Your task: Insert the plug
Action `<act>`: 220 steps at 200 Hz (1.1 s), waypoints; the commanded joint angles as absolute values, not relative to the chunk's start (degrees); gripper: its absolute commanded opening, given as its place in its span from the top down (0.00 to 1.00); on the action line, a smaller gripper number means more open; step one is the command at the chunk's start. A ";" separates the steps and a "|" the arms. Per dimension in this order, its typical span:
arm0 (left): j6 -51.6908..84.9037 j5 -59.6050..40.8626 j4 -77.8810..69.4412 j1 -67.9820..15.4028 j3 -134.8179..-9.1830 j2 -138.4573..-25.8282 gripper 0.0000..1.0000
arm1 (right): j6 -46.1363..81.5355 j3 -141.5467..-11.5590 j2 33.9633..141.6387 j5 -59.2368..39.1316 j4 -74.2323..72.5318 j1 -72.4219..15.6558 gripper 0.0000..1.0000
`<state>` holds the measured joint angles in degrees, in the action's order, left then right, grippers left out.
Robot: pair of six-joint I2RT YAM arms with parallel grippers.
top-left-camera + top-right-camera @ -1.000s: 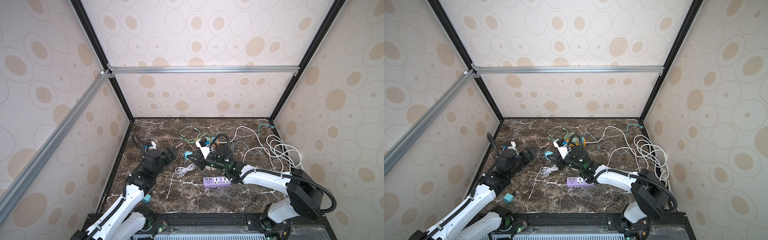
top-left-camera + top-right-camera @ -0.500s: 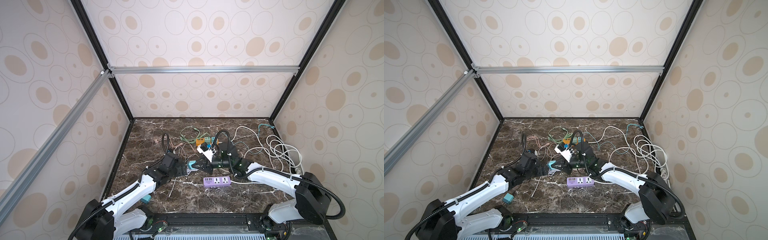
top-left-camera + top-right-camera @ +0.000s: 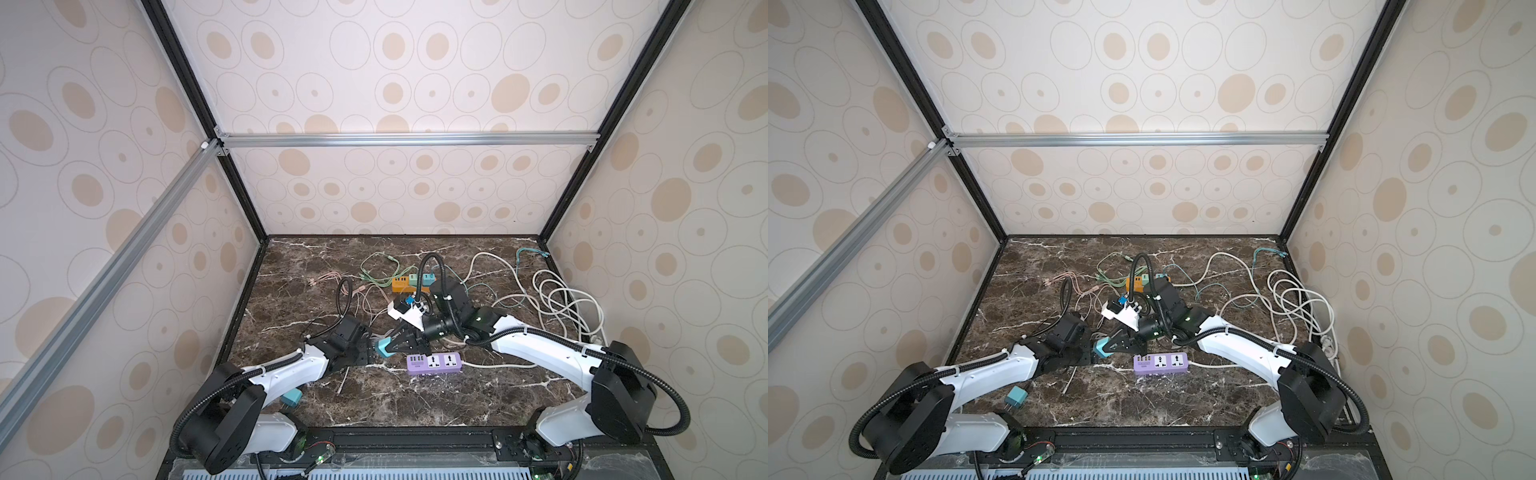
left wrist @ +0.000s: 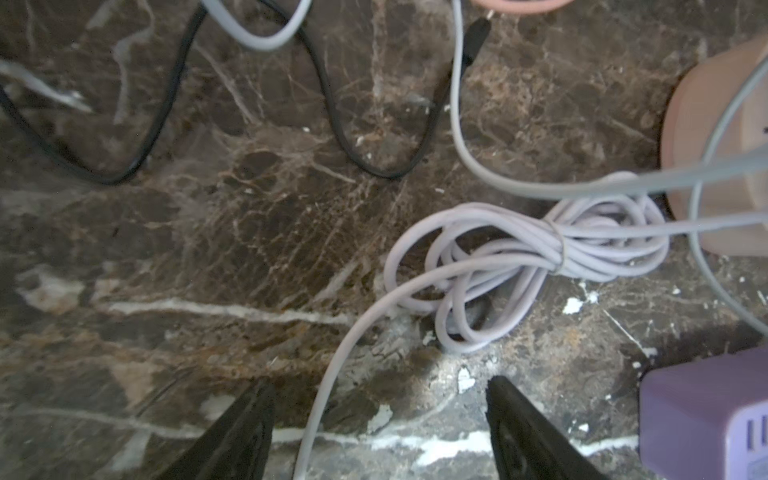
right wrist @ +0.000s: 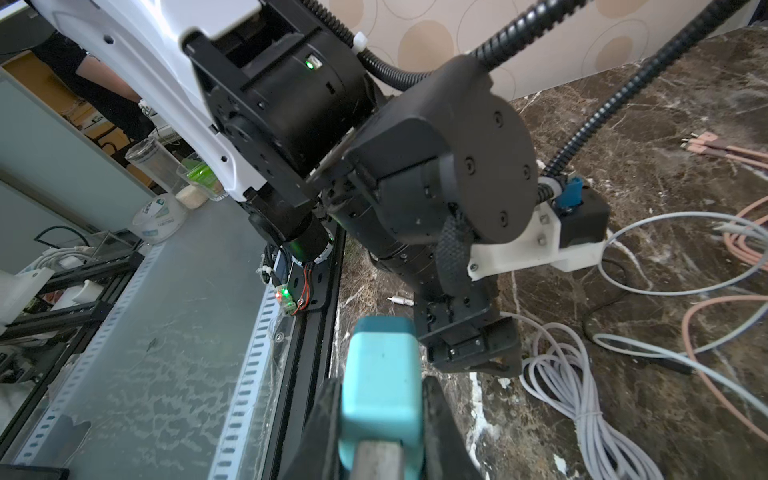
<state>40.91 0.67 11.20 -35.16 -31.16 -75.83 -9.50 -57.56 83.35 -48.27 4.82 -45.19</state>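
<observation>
The plug (image 5: 382, 374) is a teal block, and my right gripper (image 5: 382, 388) is shut on it, well above the table; it shows in both top views (image 3: 384, 347) (image 3: 1102, 348). The purple power strip (image 3: 434, 363) (image 3: 1160, 362) lies flat just in front and to the right of it, sockets up. My left gripper (image 4: 380, 415) (image 3: 365, 353) hovers lower than the plug, jaws open. A lilac cable (image 4: 328, 395) runs across the marble between its fingers, untouched. A corner of the power strip (image 4: 706, 415) shows in the left wrist view.
A bundled coil of lilac cable (image 4: 519, 257) lies by the left gripper. Black, grey and pink cables cross the table centre. Orange and teal hubs (image 3: 409, 282) sit behind. White cable loops (image 3: 569, 303) fill the right side. Another teal adapter (image 3: 292, 398) lies front left.
The left arm has come down close to the table, its jaws narrowing a little. The right gripper carried the plug slightly forward.
</observation>
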 commanded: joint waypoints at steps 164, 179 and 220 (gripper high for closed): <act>42.78 11.60 1.68 -35.50 -25.45 -67.39 1.00 | -27.42 -64.93 85.92 -49.64 30.56 -45.01 1.00; 44.12 13.03 2.78 -35.36 -24.16 -62.44 1.00 | -28.97 -65.78 86.39 -49.21 32.70 -44.92 1.00; 49.62 19.43 9.47 -35.16 -23.63 -48.47 1.00 | -34.41 -69.05 88.30 -48.21 41.18 -44.92 1.00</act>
